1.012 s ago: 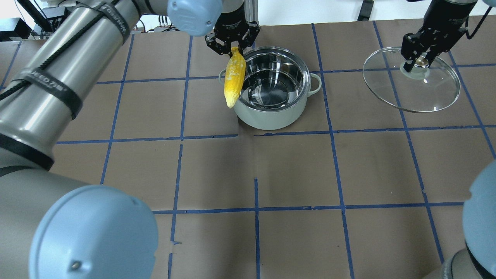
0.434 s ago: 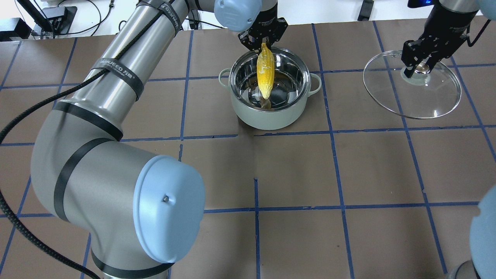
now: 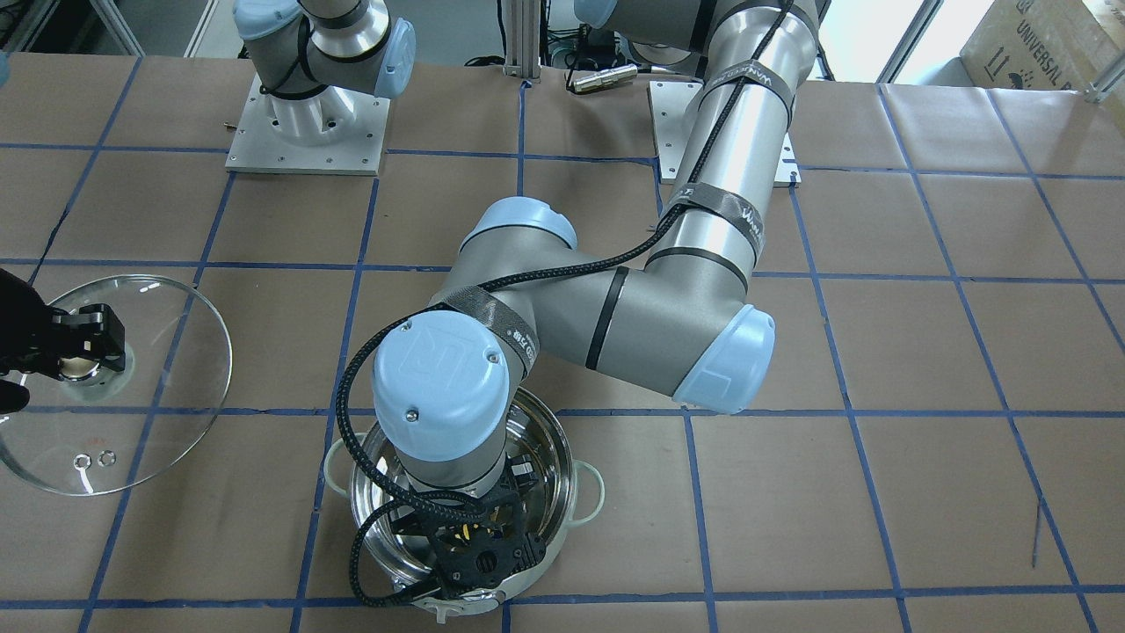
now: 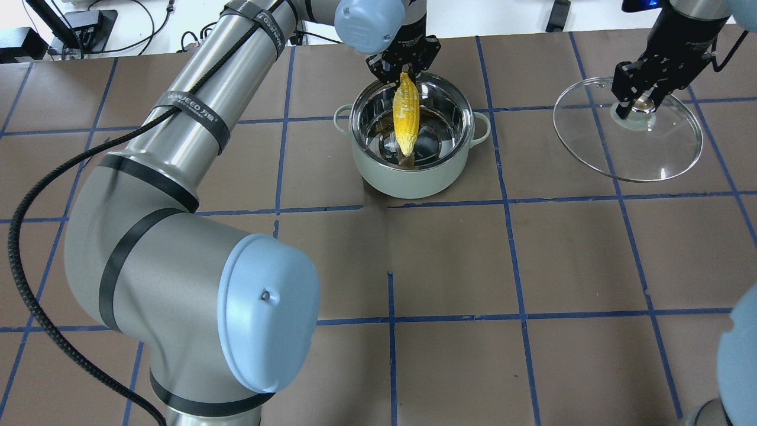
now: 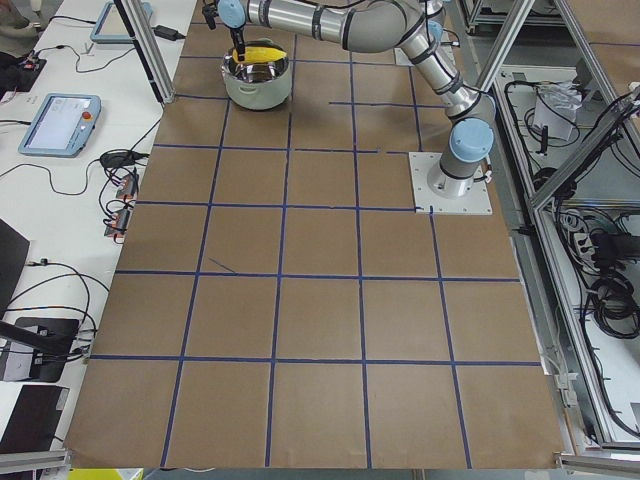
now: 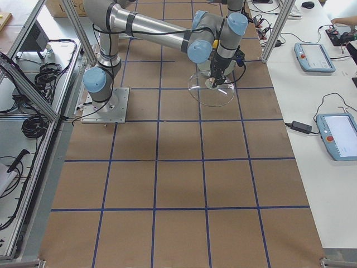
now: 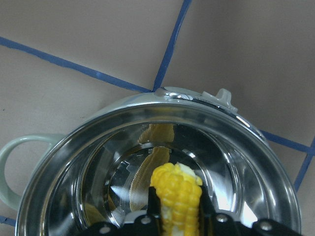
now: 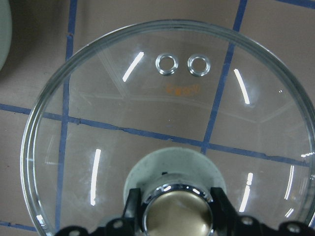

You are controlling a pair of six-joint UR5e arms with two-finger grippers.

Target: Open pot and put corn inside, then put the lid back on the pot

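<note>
The pot stands open at the far middle of the table, and also shows in the front view and the left wrist view. My left gripper is opening to let go of the thick end of the corn. The corn hangs tip down into the pot's steel bowl and shows in the left wrist view. My right gripper is shut on the knob of the glass lid. It holds the lid tilted, well to the right of the pot. The lid's vent holes show in the right wrist view.
The table is covered in brown paper with a blue tape grid. My left arm's elbow hangs over the near left of the table. In the front view my left wrist hides most of the pot.
My left gripper has carried the corn from beside the pot's left rim to over the pot, and the corn now hangs inside it. The right gripper and lid have barely moved.
</note>
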